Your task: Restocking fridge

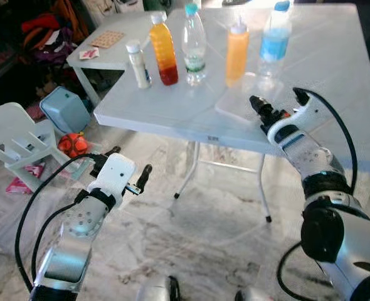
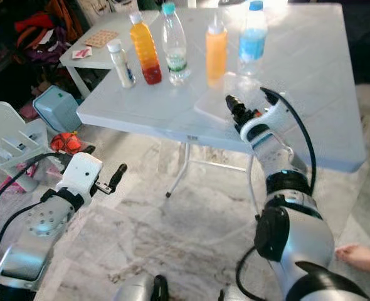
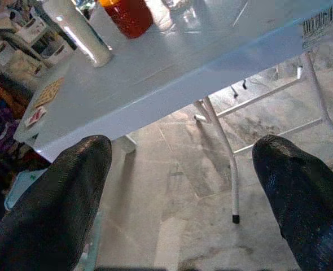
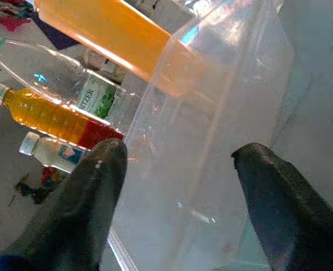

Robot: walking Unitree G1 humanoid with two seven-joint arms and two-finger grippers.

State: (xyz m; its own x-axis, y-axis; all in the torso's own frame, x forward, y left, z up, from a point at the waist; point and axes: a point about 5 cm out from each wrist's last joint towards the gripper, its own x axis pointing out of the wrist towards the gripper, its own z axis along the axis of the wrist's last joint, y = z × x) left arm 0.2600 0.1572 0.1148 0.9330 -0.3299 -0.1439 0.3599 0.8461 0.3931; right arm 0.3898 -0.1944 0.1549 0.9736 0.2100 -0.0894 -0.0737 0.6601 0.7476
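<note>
Bottles (image 1: 163, 49) all upright on tabletop (image 1: 172, 103), none gripped, no fridge in sight; restocking judged barely begun. Right gripper (image 1: 258, 106) over tabletop's near edge, fingers apart, facing a clear container (image 4: 223, 113). Left gripper (image 1: 127, 169) low before tabletop, fingers apart, empty.

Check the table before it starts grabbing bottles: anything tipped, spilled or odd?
Nothing stands out. All five bottles stand upright in a row on the table, no spill visible. The right gripper, open, hovers over a clear tray.
</note>
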